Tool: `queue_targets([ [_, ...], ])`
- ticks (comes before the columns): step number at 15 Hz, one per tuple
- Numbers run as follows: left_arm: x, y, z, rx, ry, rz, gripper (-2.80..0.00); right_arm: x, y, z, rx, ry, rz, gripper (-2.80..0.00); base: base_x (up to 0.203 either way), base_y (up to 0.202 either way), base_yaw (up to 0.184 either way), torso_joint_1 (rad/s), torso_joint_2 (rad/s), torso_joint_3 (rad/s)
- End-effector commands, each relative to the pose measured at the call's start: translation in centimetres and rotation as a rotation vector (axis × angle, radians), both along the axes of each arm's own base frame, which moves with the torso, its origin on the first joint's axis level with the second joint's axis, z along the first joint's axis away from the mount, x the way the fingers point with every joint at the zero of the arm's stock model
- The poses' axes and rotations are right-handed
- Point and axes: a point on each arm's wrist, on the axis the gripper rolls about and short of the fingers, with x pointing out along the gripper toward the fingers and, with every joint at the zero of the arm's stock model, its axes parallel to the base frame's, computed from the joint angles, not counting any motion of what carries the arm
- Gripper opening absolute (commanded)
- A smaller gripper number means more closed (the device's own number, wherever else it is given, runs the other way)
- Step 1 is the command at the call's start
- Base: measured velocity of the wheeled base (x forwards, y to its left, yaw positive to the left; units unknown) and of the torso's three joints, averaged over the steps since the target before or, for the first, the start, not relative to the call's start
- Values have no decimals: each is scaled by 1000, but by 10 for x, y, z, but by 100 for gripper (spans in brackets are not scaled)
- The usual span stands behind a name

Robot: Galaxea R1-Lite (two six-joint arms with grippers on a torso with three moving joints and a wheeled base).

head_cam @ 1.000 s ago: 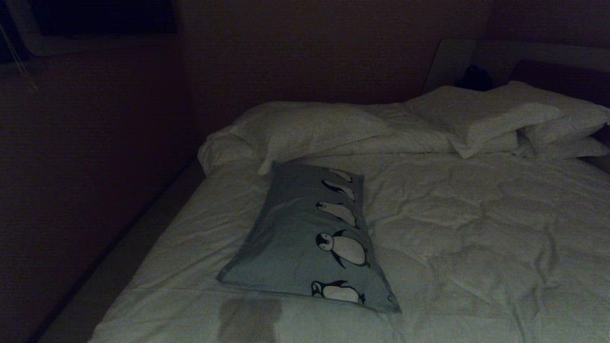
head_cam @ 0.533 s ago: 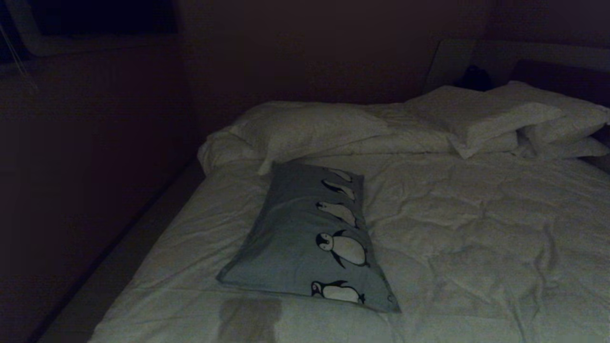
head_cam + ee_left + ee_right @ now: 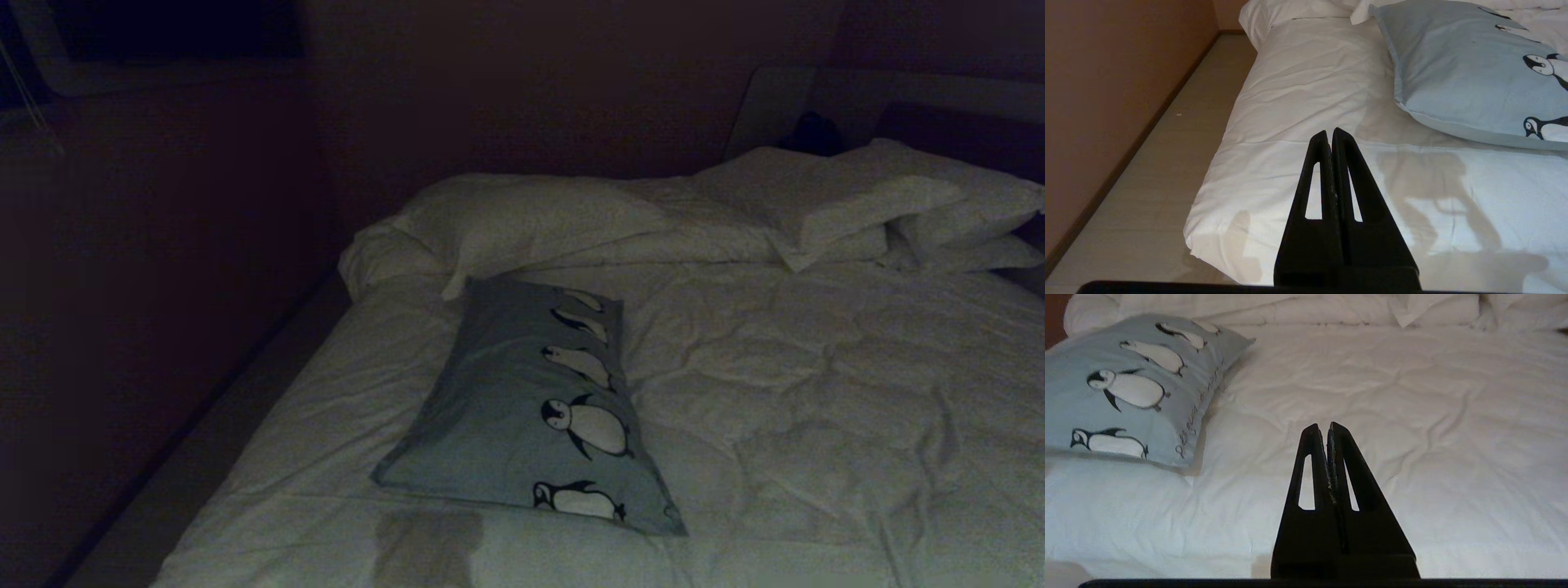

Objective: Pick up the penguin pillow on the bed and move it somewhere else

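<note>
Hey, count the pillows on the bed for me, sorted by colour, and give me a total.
Grey-blue penguin pillow: 1
White pillows: 3, one at the left and two stacked at the right
Total: 4

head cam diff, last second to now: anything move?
Nothing visibly changed. The penguin pillow lies flat on the bed in the same spot, below the white pillows. Neither arm shows in the head view. Left gripper and right gripper are shut and empty.
</note>
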Motion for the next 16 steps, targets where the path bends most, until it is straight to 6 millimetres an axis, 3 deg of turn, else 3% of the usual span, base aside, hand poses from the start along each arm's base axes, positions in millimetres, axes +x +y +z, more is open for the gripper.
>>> queue_targets([
  [1,0,0,0,-1,0,1,-280,4,0,-10,4,27,1,-280,0,0,0,0,0,0],
  [4,0,0,0,-1,0,1,-280,7,0,-19,2,41,17,-280,0,0,0,0,0,0],
  [16,0,0,0,-1,0,1,-280,7,0,-19,20,39,19,-280,0,0,0,0,0,0],
])
